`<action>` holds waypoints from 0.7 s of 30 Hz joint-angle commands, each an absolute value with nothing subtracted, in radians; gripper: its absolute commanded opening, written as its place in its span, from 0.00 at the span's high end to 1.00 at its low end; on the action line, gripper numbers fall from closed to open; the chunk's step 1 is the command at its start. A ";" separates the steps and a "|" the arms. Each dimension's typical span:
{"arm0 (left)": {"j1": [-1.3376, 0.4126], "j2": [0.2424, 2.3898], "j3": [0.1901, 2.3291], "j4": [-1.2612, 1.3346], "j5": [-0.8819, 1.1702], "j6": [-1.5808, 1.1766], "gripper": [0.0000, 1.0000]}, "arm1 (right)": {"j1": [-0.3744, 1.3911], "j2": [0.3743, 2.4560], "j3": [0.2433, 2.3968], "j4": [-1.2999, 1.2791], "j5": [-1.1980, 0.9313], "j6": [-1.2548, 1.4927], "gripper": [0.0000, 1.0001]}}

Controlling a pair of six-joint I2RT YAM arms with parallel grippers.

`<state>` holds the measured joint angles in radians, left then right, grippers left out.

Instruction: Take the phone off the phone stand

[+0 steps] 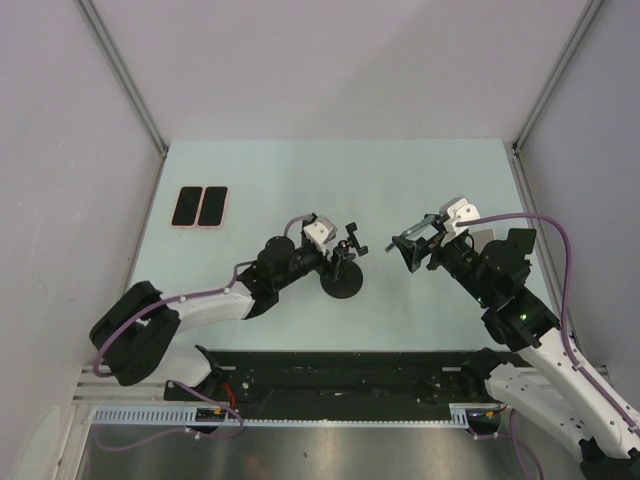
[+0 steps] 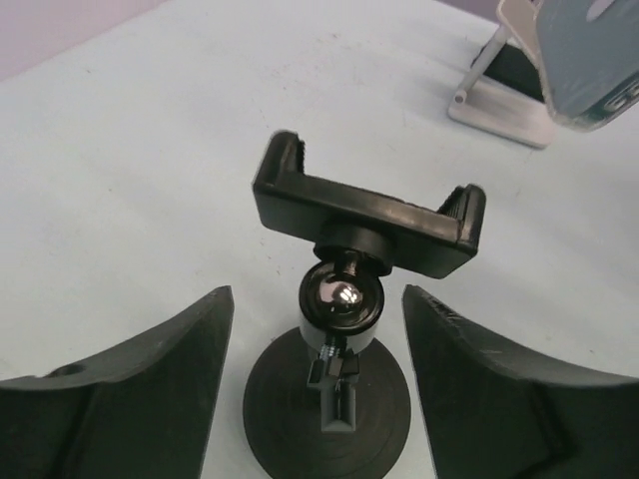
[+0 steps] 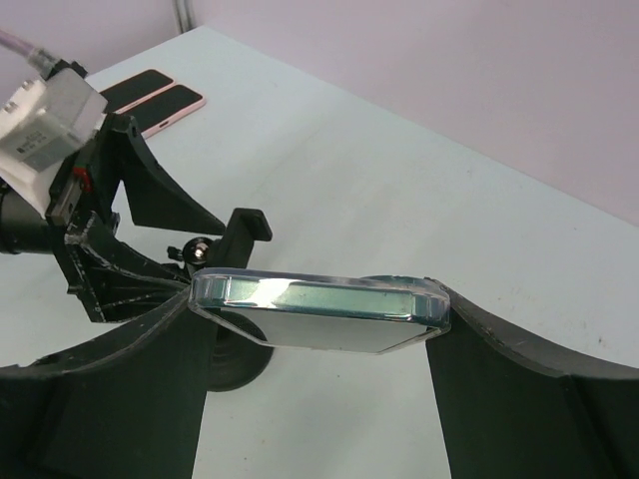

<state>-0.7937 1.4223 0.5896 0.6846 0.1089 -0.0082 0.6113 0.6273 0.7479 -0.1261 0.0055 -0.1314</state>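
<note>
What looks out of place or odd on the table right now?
Nothing stands out. The phone stand sits upright, its clamp empty; the right gripper holds the phone clear of it. Two other phones lie flat side by side.

Matt plastic stand (image 2: pixel 364 215), glossy phone (image 3: pixel 319 309)

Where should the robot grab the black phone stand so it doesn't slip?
Best by the narrow neck of the phone stand, just under the empty clamp. Come in low from the near side, one finger on each side, the way the left fingers flank it now. The round base looks too wide and flat to pinch.
</note>
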 commanded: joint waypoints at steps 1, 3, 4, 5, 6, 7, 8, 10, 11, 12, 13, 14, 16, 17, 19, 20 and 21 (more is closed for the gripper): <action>-0.788 1.298 0.568 0.716 0.046 -0.025 0.18 | 0.612 0.635 0.830 -0.051 -0.032 -0.100 1.00; -0.790 1.260 0.552 0.710 0.029 -0.028 0.12 | 0.612 0.643 0.844 -0.049 -0.029 -0.094 1.00; -0.790 1.215 0.548 0.707 0.015 -0.026 0.08 | 0.612 0.646 0.848 -0.048 -0.029 -0.091 1.00; -0.792 1.195 0.542 0.704 0.012 -0.025 0.07 | 0.612 0.649 0.853 -0.048 -0.025 -0.087 1.00; -0.792 1.169 0.538 0.693 0.011 -0.012 0.06 | 0.612 0.653 0.862 -0.048 -0.026 -0.078 1.00; -0.792 1.131 0.537 0.689 0.015 -0.005 0.04 | 0.612 0.657 0.867 -0.048 -0.026 -0.075 1.00; -0.793 1.109 0.537 0.683 0.020 -0.003 0.04 | 0.612 0.658 0.871 -0.046 -0.026 -0.072 1.00; -0.807 1.072 0.538 0.667 0.035 0.050 0.02 | 0.612 0.664 0.882 -0.045 -0.023 -0.057 1.00; -0.814 1.042 0.545 0.664 0.055 0.066 0.01 | 0.612 0.664 0.884 -0.043 -0.018 -0.052 1.00; -0.834 1.026 0.548 0.657 0.066 0.102 0.01 | 0.612 0.663 0.887 -0.040 -0.020 -0.040 1.00; -0.848 1.013 0.552 0.654 0.074 0.123 0.00 | 0.614 0.664 0.890 -0.032 -0.020 -0.032 1.00; -0.874 0.999 0.564 0.646 0.092 0.142 0.00 | 0.612 0.664 0.891 -0.029 -0.023 -0.026 1.00; -0.902 0.994 0.580 0.638 0.103 0.202 0.00 | 0.612 0.666 0.897 -0.025 -0.040 -0.012 1.00; -0.931 0.996 0.597 0.628 0.103 0.225 0.00 | 0.612 0.666 0.899 -0.023 -0.047 -0.011 1.00; -0.960 1.003 0.615 0.620 0.092 0.288 0.00 | 0.614 0.663 0.900 -0.017 -0.063 -0.005 1.00; -0.991 1.012 0.635 0.609 0.081 0.311 0.00 | 0.614 0.663 0.900 -0.018 -0.067 -0.005 1.00; -1.005 1.029 0.644 0.604 0.052 0.352 0.00 | 0.612 0.663 0.900 -0.017 -0.074 -0.005 1.00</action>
<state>-0.9455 1.0080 0.5697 0.6266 0.0673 0.1600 0.6117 0.6750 0.8402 -0.1268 -0.0391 -0.0307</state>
